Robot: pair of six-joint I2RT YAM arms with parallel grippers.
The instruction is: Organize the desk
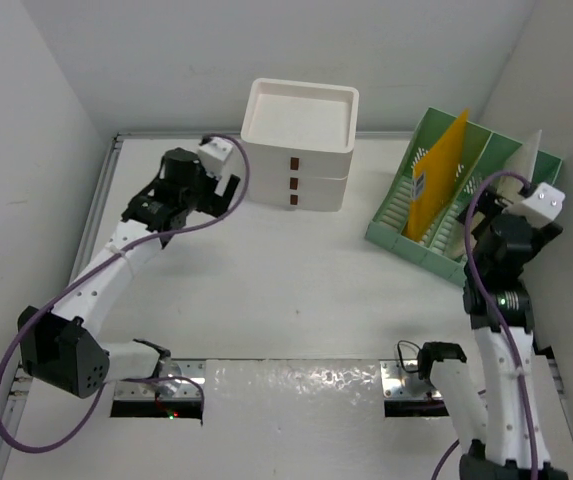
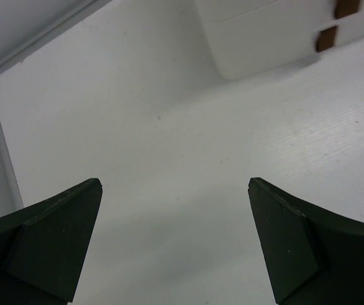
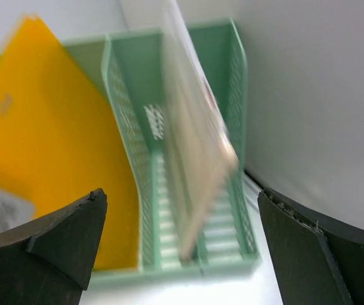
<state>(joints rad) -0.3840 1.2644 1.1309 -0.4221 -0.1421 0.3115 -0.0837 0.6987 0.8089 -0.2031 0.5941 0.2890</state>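
Open counter point(image 1: 296, 290) lies between drawer box point(image 1: 299, 150) and file rack point(image 1: 421, 250). Your left end effector point(image 2: 175, 190) and right end effector point(image 3: 182, 194) gape empty, the blurred sheet point(image 3: 194, 159) seemingly untouched.

Matt white desk point(image 1: 296, 290), green plastic rack point(image 1: 396, 212)

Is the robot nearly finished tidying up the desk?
Looks nearly finished. Done: a yellow folder stands in the green file rack, and a pale sheet, blurry up close, leans in the slot to its right. In hand: nothing; the right arm's jaws stand open facing the rack, the left arm's jaws open over the desk. Left: nothing loose shows there, so probably little.
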